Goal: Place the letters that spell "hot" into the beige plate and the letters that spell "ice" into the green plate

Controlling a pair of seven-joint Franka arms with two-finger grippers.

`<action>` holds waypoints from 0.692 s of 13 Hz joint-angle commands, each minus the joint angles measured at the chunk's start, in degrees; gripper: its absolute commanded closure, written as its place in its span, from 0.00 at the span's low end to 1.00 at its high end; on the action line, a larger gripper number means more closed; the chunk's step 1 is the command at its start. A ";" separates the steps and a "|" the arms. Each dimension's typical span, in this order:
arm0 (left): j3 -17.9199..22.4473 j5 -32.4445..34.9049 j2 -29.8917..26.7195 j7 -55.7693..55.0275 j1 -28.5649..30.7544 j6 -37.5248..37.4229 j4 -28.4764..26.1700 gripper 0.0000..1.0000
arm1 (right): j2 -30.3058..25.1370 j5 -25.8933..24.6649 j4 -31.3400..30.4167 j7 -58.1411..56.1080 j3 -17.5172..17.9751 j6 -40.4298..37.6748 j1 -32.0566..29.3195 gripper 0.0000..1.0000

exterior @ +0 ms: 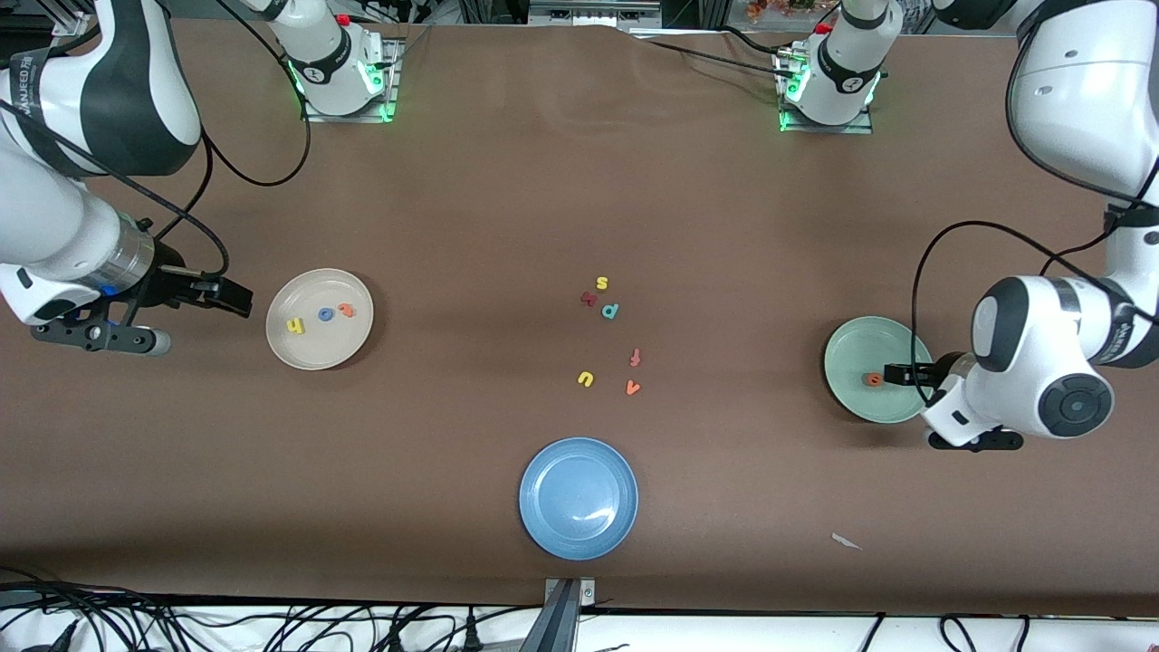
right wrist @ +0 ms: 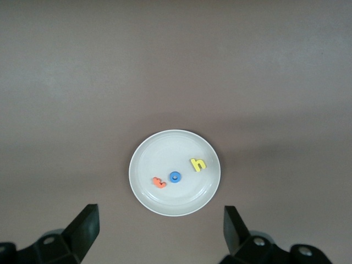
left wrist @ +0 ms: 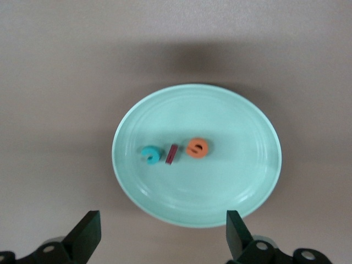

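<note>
Hovering over the rim of the round pale-green plate (left wrist: 196, 154), the left claw (left wrist: 162, 234) has jaws wide, nothing held. Below it, in the plate's middle: teal foam "c" (left wrist: 149, 155), dark red bar "i" (left wrist: 171, 154), orange round "e" (left wrist: 197, 148), in a row. Right claw (right wrist: 159, 228) waits w/ jaws wide, empty, above worktop (exterior: 507, 199) just beside the round cream-beige plate (right wrist: 175, 172), which holds yellow foam "h" (right wrist: 198, 164), blue ring "o" (right wrist: 175, 177), orange hooked "t" (right wrist: 159, 182).
</note>
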 commanded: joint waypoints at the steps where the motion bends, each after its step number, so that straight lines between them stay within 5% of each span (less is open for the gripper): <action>1: -0.48 -0.49 -5.72 1.18 1.68 -2.25 -2.84 0.00 | -0.51 -0.02 -0.57 0.50 0.16 0.44 -0.11 0.00; 5: -0.48 -4.37 -18.28 0.40 2.21 -2.68 -11.18 0.00 | -0.51 1.30 -0.48 0.41 0.24 0.71 -0.11 0.00; 9: -0.48 -4.37 -26.82 -0.05 1.60 -3.39 -13.84 0.00 | -0.51 1.21 -0.04 0.24 0.16 0.79 -0.11 0.00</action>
